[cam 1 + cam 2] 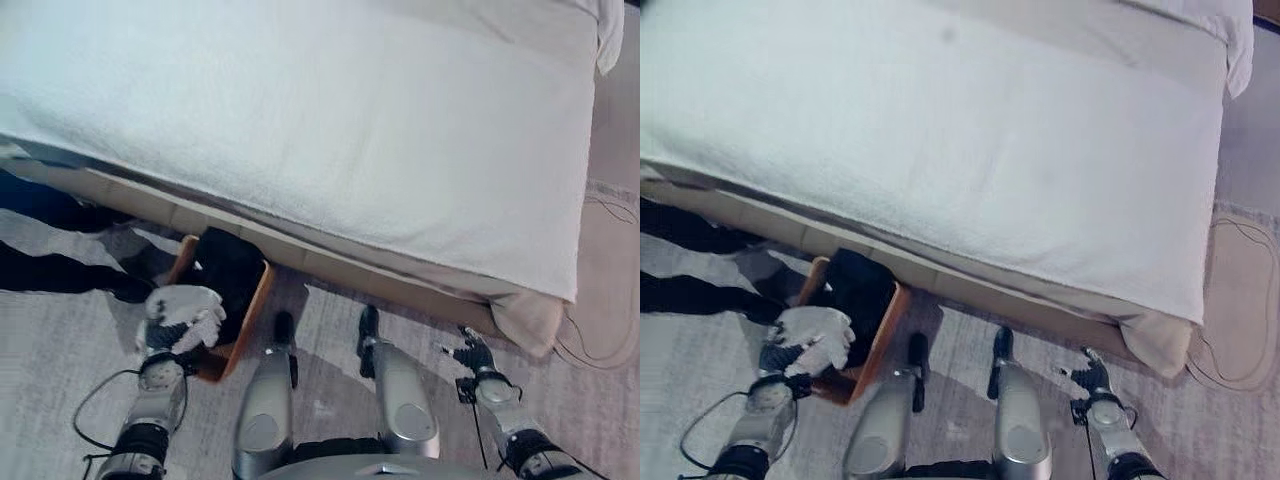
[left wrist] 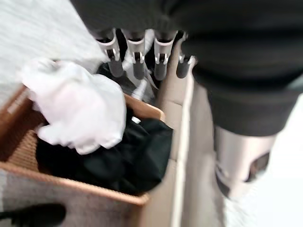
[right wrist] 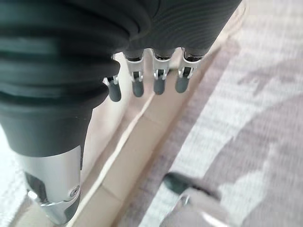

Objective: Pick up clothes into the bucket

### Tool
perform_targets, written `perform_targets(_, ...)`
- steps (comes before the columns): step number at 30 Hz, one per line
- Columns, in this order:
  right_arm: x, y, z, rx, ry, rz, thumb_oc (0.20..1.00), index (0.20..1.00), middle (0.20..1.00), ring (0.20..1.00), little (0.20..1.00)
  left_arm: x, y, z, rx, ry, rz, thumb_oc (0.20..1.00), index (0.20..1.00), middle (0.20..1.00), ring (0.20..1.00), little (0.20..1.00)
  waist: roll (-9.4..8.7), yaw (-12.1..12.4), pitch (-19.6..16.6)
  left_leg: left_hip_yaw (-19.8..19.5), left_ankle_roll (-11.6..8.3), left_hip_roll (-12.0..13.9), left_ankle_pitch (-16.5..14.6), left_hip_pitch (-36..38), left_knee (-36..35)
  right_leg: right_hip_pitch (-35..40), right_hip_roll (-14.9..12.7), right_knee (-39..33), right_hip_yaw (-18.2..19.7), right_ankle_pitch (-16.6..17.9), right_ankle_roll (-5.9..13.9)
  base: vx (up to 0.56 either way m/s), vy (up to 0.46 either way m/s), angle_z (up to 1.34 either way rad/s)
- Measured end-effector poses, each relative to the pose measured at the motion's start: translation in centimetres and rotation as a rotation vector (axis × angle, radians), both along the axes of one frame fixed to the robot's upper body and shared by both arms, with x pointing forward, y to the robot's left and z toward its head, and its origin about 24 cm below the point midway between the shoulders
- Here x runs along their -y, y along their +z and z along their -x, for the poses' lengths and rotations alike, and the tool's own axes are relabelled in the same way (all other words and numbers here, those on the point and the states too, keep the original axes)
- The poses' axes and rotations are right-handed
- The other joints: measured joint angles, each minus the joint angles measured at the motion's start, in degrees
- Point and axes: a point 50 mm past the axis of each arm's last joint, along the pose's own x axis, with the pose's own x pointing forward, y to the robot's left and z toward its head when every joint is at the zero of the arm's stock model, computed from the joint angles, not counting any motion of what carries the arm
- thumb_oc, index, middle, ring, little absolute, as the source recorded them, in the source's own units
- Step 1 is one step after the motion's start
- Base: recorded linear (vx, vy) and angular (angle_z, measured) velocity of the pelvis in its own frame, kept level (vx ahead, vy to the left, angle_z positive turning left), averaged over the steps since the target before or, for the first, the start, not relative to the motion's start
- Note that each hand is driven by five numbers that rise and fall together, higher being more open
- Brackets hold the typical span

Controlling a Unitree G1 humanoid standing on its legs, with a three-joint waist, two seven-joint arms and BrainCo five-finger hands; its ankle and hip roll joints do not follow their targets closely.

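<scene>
A brown woven basket stands on the floor against the bed's base, to my left. Black clothes fill it. A crumpled white cloth lies on the basket's near corner, on top of the black clothes. My left hand hovers just before the white cloth; its fingers hang straight above the basket and hold nothing. My right hand hangs open low at my right side, near the bed base, with its fingers straight and nothing in them.
A wide bed with a white sheet takes up the upper part, on a beige base. A person's dark legs and shoe lie left of the basket. A beige rug is at the right.
</scene>
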Motion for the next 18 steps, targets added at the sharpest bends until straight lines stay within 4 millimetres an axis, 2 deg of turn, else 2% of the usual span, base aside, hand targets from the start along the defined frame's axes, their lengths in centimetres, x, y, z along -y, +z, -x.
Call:
perform_targets(2, 0.2, -0.4, 0.7, -0.026, -0.013, -0.018, 1.000, 1.000, 1.000, 1.000, 1.000, 1.3, -1.3, 1.0, -0.027, 0.006, 0.083, 1.000, 1.000, 1.000, 1.000, 1.000, 1.71, -0.17, -1.52, 0.40, -0.03, 0.58, 0.46, 2.82, -1.99, 2.32, 0.76, -1.45, 0.04, 0.08, 0.00, 0.10, -0.094, -0.12)
perform_targets(3, 0.1, -0.7, 1.1, -0.039, -0.020, -0.030, 1.000, 1.000, 1.000, 1.000, 1.000, 1.8, -1.8, 1.4, -0.042, 0.010, 0.114, 1.000, 1.000, 1.000, 1.000, 1.000, 1.97, -0.14, -2.46, 0.45, -0.12, 0.70, 0.55, 3.92, -2.56, 3.27, 0.93, -2.02, 0.14, 0.08, 0.00, 0.04, -0.066, -0.15)
perform_targets(4, 0.2, -0.9, 1.6, -0.054, -0.022, -0.045, 1.000, 1.000, 1.000, 1.000, 1.000, 2.6, -2.5, 1.9, -0.059, 0.001, 0.151, 1.000, 1.000, 1.000, 1.000, 1.000, 2.51, -0.25, -4.64, 0.66, -0.19, 1.34, 0.53, 4.23, -3.06, 3.63, 1.45, -2.47, 0.01, -0.19, -0.11, 0.10, -0.117, -0.10)
perform_targets(6, -0.1, -1.3, 2.0, -0.071, -0.033, -0.082, 1.000, 1.000, 1.000, 1.000, 1.000, 3.3, -3.5, 2.9, -0.097, -0.001, 0.192, 1.000, 1.000, 1.000, 1.000, 1.000, 2.38, -0.18, -6.55, 0.98, -0.73, 2.32, 0.84, 6.79, -4.60, 5.88, 2.44, -4.08, 0.01, -0.37, -0.20, 0.11, -0.089, -0.11)
perform_targets(12, -0.3, -2.7, 4.7, -0.153, -0.083, -0.159, 1.000, 1.000, 1.000, 1.000, 1.000, 5.0, -6.9, 7.4, -0.282, 0.030, 0.313, 1.000, 1.000, 1.000, 1.000, 1.000, 2.04, -0.08, -14.01, 1.40, -1.38, 4.24, 1.15, 11.94, -7.63, 11.76, 4.81, -9.40, -0.14, -0.30, -0.29, 0.06, -0.044, -0.03)
perform_targets(18, -0.5, -4.0, 7.1, -0.250, -0.124, -0.198, 1.000, 1.000, 1.000, 1.000, 1.000, 5.7, -8.8, 11.1, -0.474, -0.002, 0.322, 1.000, 1.000, 1.000, 1.000, 1.000, 2.04, -0.02, -17.95, 1.45, -1.75, 4.75, 0.81, 13.78, -8.94, 13.22, 5.28, -9.60, -0.41, -0.69, -0.90, 0.06, -0.017, 0.01)
